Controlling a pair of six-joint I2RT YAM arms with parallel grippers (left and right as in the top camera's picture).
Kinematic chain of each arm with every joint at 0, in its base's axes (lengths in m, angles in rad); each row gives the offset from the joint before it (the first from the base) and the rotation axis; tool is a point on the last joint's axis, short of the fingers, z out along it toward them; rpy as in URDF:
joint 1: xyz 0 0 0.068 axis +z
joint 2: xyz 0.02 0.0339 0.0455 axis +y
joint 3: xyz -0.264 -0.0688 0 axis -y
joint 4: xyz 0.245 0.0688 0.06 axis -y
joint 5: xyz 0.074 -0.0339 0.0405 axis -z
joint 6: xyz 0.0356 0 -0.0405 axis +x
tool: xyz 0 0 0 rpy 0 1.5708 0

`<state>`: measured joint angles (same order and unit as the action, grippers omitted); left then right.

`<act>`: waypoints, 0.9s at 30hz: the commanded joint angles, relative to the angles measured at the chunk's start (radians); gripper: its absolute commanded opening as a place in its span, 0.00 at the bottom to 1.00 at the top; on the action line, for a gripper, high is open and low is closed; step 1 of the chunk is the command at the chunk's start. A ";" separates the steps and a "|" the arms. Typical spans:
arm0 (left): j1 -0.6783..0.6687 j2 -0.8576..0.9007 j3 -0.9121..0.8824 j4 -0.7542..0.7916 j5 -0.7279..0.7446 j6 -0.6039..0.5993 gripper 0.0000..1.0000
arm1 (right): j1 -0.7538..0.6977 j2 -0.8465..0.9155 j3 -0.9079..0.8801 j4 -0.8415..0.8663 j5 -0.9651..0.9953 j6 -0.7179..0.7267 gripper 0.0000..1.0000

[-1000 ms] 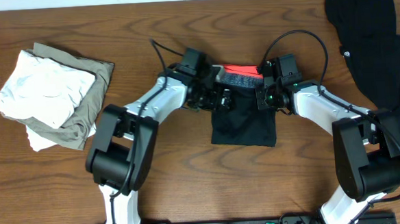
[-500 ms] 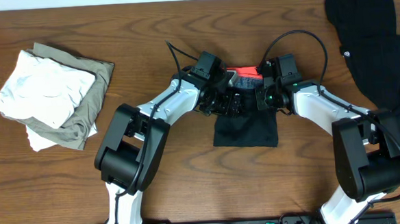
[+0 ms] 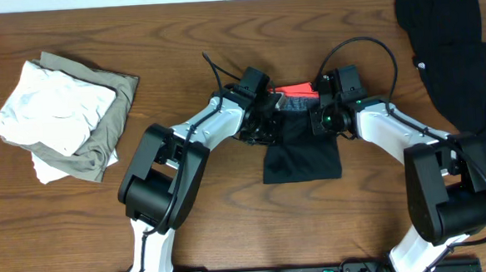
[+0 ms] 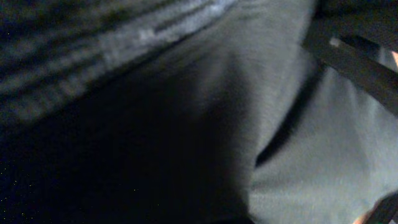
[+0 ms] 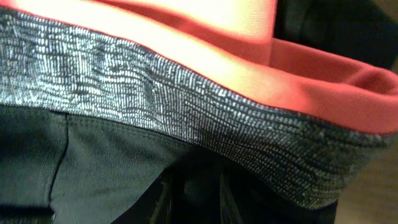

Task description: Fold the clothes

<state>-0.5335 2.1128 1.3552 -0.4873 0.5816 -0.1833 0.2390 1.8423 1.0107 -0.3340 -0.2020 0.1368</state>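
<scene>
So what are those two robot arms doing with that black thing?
Two robot arms are folding clothes. The left gripper and right gripper are both down on the black leggings, near the grey-and-red waistband. The leggings lie in a small bundle mid-table. More black clothes wait at the far right, and a white and olive pile sits on the left.

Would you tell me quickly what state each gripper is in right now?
Left gripper: cannot be told, pressed into the leggings.
Right gripper: partly open at the leggings' waistband.
</scene>
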 commanded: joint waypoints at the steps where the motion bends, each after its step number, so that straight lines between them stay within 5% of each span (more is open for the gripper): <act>1: 0.037 0.061 -0.049 -0.108 -0.270 0.005 0.06 | -0.018 -0.063 0.016 -0.075 0.000 -0.016 0.26; 12: 0.247 -0.126 0.048 -0.383 -0.653 0.102 0.06 | -0.119 -0.402 0.084 -0.265 0.003 -0.023 0.25; 22: 0.427 -0.236 0.071 -0.386 -0.985 0.147 0.06 | -0.138 -0.515 0.084 -0.357 0.003 -0.056 0.26; 27: 0.492 -0.258 0.122 -0.382 -0.998 0.165 0.06 | -0.138 -0.515 0.084 -0.375 0.003 -0.056 0.25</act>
<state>-0.0761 1.8908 1.4223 -0.8734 -0.3305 -0.0475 0.1085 1.3373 1.0866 -0.7048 -0.2016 0.0967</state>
